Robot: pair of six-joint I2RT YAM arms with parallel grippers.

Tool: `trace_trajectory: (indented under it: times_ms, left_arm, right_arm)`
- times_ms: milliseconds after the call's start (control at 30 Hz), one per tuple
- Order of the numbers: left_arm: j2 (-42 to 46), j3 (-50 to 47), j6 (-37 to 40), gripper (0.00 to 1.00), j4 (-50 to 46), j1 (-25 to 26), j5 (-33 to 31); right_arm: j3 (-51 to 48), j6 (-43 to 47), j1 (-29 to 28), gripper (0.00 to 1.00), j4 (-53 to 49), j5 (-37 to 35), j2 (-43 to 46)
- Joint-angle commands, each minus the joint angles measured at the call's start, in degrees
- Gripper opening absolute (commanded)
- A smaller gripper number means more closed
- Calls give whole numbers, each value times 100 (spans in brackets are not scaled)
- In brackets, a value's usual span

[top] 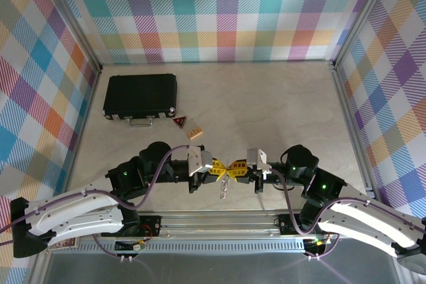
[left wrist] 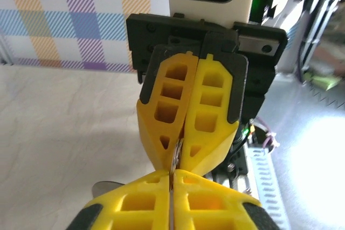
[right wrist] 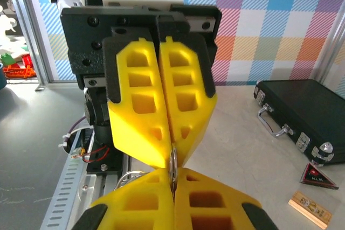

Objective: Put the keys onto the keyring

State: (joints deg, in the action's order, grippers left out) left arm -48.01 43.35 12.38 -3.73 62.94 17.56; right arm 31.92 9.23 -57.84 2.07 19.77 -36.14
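Left gripper (top: 217, 166) is slightly open and right gripper (top: 238, 166) is pinching shut on the keys (top: 225, 189) by their wire loop (right wrist: 173, 160). Light, stiff, slippery: they are probably handling best there.

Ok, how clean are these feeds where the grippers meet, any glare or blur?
Left wrist: the lower right is blown out white, and the silver ring at the grip is a thin, soft sliver. Right wrist: evenly lit, the black case is fairly sharp. Top: the keys are tiny, and the right arm's white cover glares.
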Motion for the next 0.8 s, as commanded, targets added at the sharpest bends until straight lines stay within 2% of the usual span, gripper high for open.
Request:
trace_trajectory:
  times_ms: [0, 167, 400, 433, 500, 567, 700, 767]
  left_arm:
    - [-60, 555, 436, 12, -885, 31, -554]
    - [-439, 809, 608, 12, -1392, 35, -627]
    - [-596, 791, 635, 12, -1341, 43, -623]
    - [-599, 797, 641, 10, -1343, 48, -607]
    - [-588, 804, 643, 0, -1324, 43, -555]
    - [-534, 769, 590, 0, -1271, 43, -475]
    - [-204, 477, 255, 0, -500, 45, -188]
    - [11, 306, 84, 0, -168, 43, -117]
  right_arm:
    - [239, 81, -32, 0, -132, -57, -174]
    - [374, 79, -38, 0, -223, 141, -437]
    - [436, 113, -47, 0, -295, 175, -567]
    - [441, 115, -54, 0, -299, 185, -589]
    - [453, 122, -78, 0, -300, 172, -629]
    - [463, 124, -87, 0, -314, 142, -631]
    - [431, 114, -86, 1, -285, 54, -580]
    - [372, 90, -85, 7, -198, 50, -510]
